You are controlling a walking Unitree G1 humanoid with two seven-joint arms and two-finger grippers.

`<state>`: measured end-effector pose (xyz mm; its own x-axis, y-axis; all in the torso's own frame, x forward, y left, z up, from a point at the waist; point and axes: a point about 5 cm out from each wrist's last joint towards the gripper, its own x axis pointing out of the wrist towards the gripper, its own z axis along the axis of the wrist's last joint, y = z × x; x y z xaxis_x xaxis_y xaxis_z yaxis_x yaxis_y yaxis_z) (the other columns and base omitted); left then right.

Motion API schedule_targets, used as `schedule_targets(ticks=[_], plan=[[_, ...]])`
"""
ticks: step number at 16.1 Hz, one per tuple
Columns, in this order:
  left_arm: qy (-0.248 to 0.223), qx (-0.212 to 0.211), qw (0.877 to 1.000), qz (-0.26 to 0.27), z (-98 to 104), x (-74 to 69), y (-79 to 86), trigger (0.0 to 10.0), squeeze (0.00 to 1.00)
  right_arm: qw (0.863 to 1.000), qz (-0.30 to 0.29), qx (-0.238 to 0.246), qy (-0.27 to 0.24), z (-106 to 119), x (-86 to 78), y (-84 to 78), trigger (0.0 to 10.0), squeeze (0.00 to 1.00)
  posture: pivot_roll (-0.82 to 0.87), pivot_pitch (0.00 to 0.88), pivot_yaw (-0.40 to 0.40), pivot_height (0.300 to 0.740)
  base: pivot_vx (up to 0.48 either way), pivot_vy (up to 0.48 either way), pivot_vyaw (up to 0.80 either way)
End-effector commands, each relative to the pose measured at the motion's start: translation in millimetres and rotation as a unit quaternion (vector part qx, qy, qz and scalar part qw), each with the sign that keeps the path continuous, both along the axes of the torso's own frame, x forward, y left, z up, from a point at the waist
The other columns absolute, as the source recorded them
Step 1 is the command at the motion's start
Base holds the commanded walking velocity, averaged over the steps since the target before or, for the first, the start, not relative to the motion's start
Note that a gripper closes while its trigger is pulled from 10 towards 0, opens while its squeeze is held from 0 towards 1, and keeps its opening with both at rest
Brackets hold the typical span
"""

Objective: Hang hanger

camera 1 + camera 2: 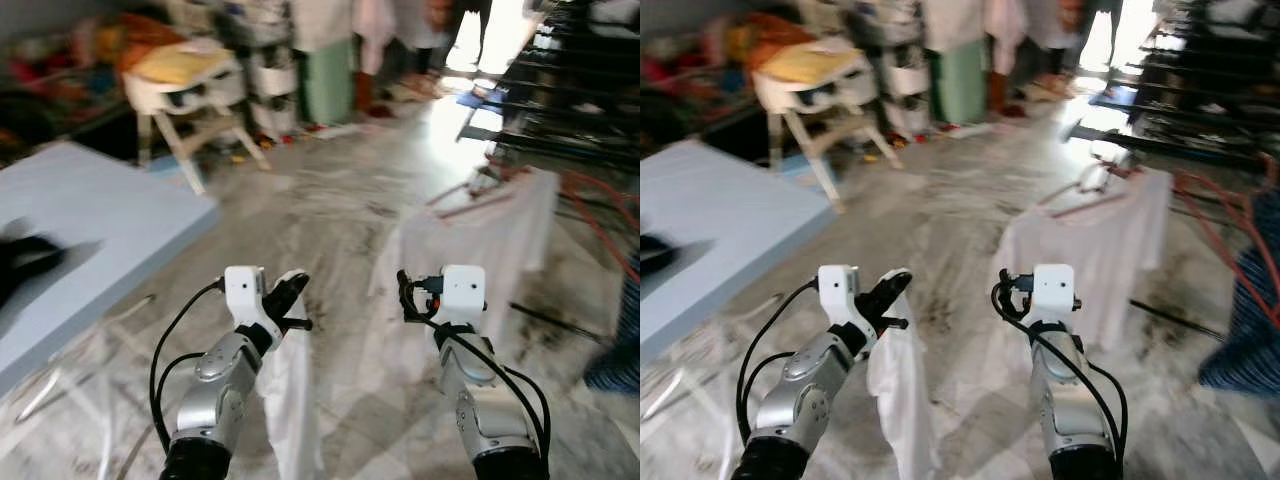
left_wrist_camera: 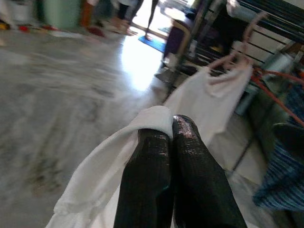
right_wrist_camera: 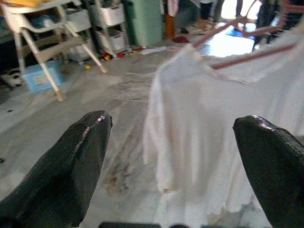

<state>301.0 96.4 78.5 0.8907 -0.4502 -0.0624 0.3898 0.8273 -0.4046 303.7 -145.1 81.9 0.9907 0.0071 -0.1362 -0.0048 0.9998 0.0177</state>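
My left claw (image 2: 172,124) covers the cloth's (image 2: 114,161) pinched edge. The hanger (image 1: 1095,200) blurs, and the rack (image 1: 570,90) runs off the frame.

Open marble floor (image 1: 330,210) — runs clear from between the two arms toward the bright doorway.

Left side: blue table (image 1: 90,230), low and broad, bounds the floor; behind it a white high chair (image 1: 190,95) with splayed legs, then storage bins (image 1: 905,70) and hanging clothes along the far wall.

Right side: white shirt on a pink hanger (image 1: 1095,245), draped directly ahead of the right pincer (image 3: 173,142), whose fingers stand wide apart with the shirt beyond the gap. Dark rack (image 1: 570,90) behind the shirt; orange hangers (image 1: 600,215) and blue striped cloth (image 1: 1245,320) crowd the far right.

Left pincer (image 2: 172,124) — fingers closed together on white cloth (image 1: 290,400) hanging below it, between the arms.
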Motion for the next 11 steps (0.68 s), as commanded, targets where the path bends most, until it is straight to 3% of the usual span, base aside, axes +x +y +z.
schedule_targets(ticks=[1, 8, 11], plan=[[-0.011, 0.0, 1.0, -0.003, 5.8, 0.6, 2.0, 10.0, 0.0, 1.0, 0.01, 0.0, -0.007, 4.5, 1.2, 7.4, 10.0, 0.0, -0.15, 0.0, 0.117, 0.74, 0.382, 0.0, -0.8], [-0.006, 0.006, 1.0, -0.017, 2.8, -3.4, -0.2, 10.0, 0.0, 1.0, 0.008, -0.005, -0.011, 5.4, 2.1, 6.4, 10.0, 0.0, -0.14, 0.0, 0.122, 0.74, 0.371, 0.0, -0.8], [-0.005, 0.002, 1.0, -0.022, 3.2, -5.1, 0.0, 10.0, 0.0, 1.0, 0.001, -0.014, -0.019, 5.9, 1.1, 7.3, 10.0, 0.0, -0.14, 0.0, 0.121, 0.74, 0.097, 0.0, 0.0]])
